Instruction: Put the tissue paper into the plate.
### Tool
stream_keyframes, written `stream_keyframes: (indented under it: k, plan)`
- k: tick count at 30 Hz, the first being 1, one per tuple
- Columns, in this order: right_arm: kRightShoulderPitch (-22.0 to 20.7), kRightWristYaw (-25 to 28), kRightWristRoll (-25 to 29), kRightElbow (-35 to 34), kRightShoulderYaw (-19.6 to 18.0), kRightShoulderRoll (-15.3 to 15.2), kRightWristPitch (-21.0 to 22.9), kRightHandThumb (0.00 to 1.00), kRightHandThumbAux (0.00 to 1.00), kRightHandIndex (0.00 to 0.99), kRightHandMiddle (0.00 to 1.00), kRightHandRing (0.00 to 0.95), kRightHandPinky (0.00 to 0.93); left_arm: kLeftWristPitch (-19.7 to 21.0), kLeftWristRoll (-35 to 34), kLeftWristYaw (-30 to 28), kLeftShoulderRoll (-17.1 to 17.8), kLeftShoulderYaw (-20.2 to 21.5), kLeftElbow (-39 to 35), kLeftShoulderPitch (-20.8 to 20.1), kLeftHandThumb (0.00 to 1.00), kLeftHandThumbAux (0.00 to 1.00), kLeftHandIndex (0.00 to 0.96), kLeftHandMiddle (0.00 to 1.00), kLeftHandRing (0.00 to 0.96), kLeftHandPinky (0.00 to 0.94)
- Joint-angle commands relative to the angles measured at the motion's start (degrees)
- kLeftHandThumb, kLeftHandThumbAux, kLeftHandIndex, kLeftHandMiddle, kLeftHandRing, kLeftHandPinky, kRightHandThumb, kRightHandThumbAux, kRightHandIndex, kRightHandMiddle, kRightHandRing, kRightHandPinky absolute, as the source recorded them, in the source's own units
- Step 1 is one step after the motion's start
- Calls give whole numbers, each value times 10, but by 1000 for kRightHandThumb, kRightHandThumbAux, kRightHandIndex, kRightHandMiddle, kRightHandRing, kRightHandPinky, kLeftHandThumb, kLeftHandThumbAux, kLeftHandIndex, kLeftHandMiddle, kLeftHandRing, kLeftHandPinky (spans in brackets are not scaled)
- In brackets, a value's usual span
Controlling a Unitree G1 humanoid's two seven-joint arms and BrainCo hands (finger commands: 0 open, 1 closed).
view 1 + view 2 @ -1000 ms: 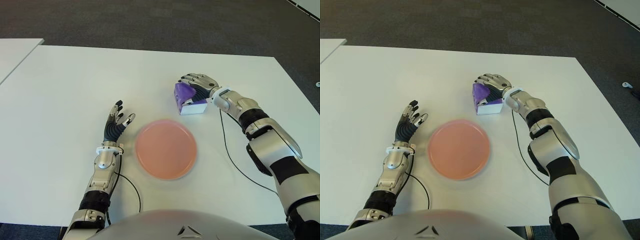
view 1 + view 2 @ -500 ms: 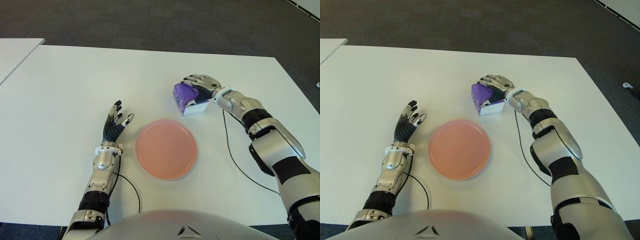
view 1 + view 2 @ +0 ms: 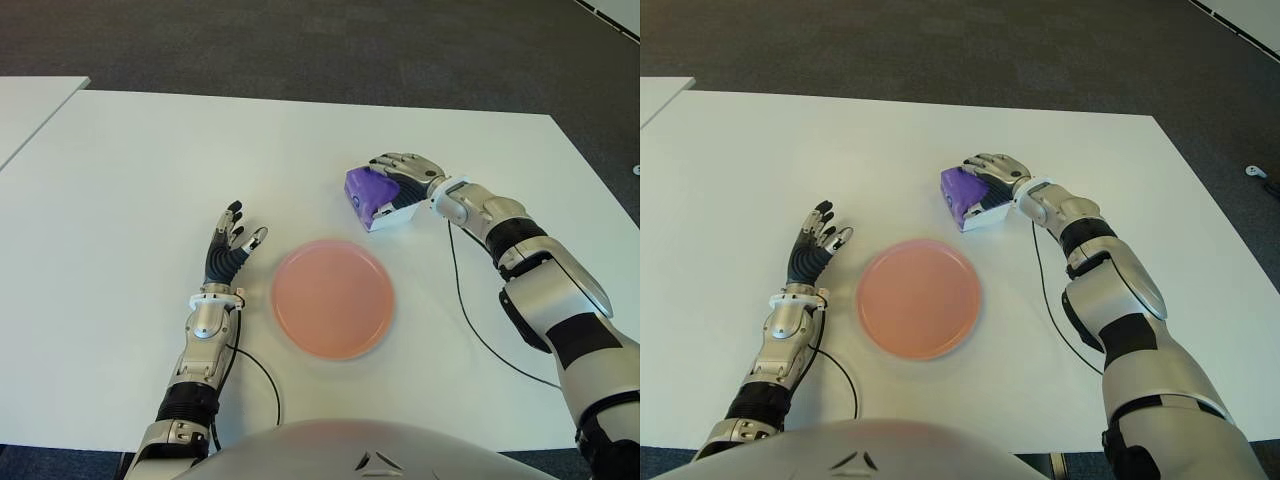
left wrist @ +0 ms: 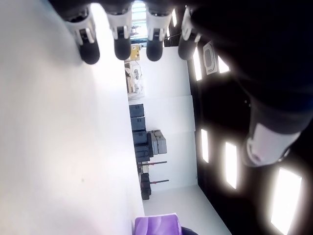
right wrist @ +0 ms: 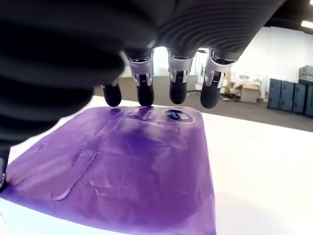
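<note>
White table (image 3: 130, 170), dark carpet beyond; left hand (image 3: 232, 250), fingers spread and empty, lies just to the left of the pink plate (image 3: 332, 298), which sits between the two hands and nearer the robot than the right one. Right hand (image 3: 405, 175): fingers (image 5: 177, 83) draped over the far top edge of the purple tissue paper (image 3: 375, 195) pack, which is tipped up on the table beneath them, not yet clasped. Handling note: close the grip with the thumb underneath, lift clear, carry toward the plate's centre, and only then let go.
</note>
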Motion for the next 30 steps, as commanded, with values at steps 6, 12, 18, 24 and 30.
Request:
stream_keyframes:
  k: [6, 12, 18, 24, 30]
  plan:
    - [17, 11, 2, 8, 2, -4, -10, 269, 462, 0, 2, 0, 0, 16, 2, 7, -4, 1, -6, 10, 0, 592, 0, 0, 0, 0]
    - [20, 14, 14, 5, -6, -5, -16, 257, 462, 0, 3, 0, 0, 21, 0, 6, -5, 0, -13, 15, 0, 591, 0, 0, 0, 0]
    - [24, 32, 31, 2, -23, -6, -14, 246, 457, 0, 2, 0, 0, 25, -1, 5, -6, 0, -18, 18, 0, 590, 0, 0, 0, 0]
    - [28, 38, 41, -3, -31, -10, -19, 249, 453, 0, 4, 0, 0, 25, 0, 6, -7, 0, -19, 18, 0, 590, 0, 0, 0, 0]
    - [35, 46, 42, -10, -33, -16, -27, 265, 460, 0, 7, 0, 0, 26, 3, 8, -6, 0, -20, 19, 0, 589, 0, 0, 0, 0]
